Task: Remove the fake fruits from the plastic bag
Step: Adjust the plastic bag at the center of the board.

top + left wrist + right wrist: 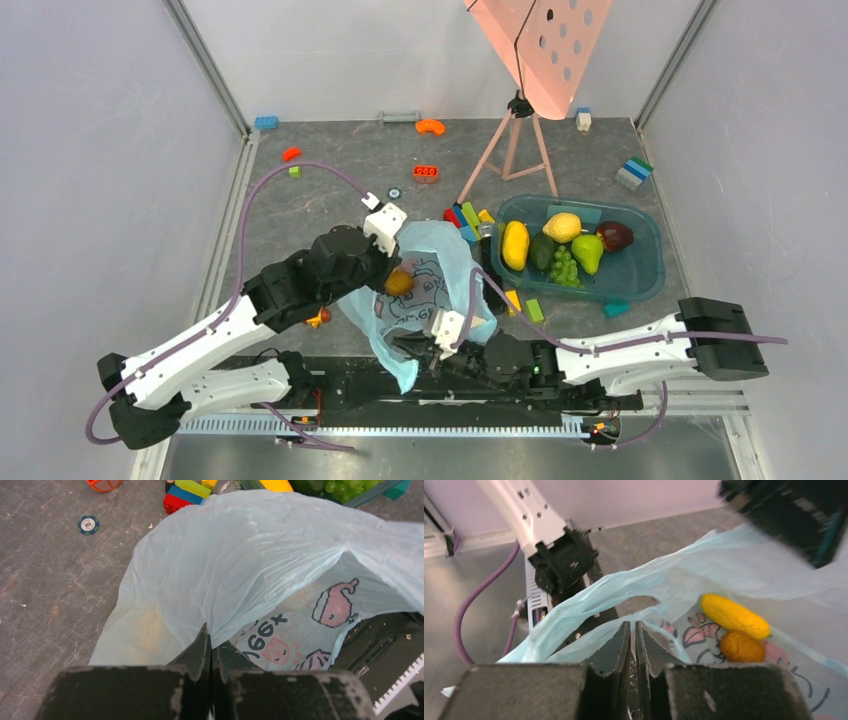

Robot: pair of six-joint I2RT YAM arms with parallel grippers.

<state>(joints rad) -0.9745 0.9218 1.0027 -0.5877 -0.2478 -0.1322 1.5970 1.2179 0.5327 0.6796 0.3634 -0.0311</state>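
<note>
Saw left end effector and right end effector each pinched shut on the plastic bag, yellow fruit and small orange inside it; a hard pull could've torn or slipped the film, collapsing the mouth over them.

You're looking down on a dark grey, stone-mottled tabletop boxed in by 3 plain, pale lilac-grey walls: the left wall, the back wall and the right wall. 2 bare aluminium posts, the left post and the right post, run up the back corners. Near the back stands a pinkish tripod carrying a tilted pink panel with round holes. A toothed metal rail lies along the near edge. The light is soft and even.
</note>
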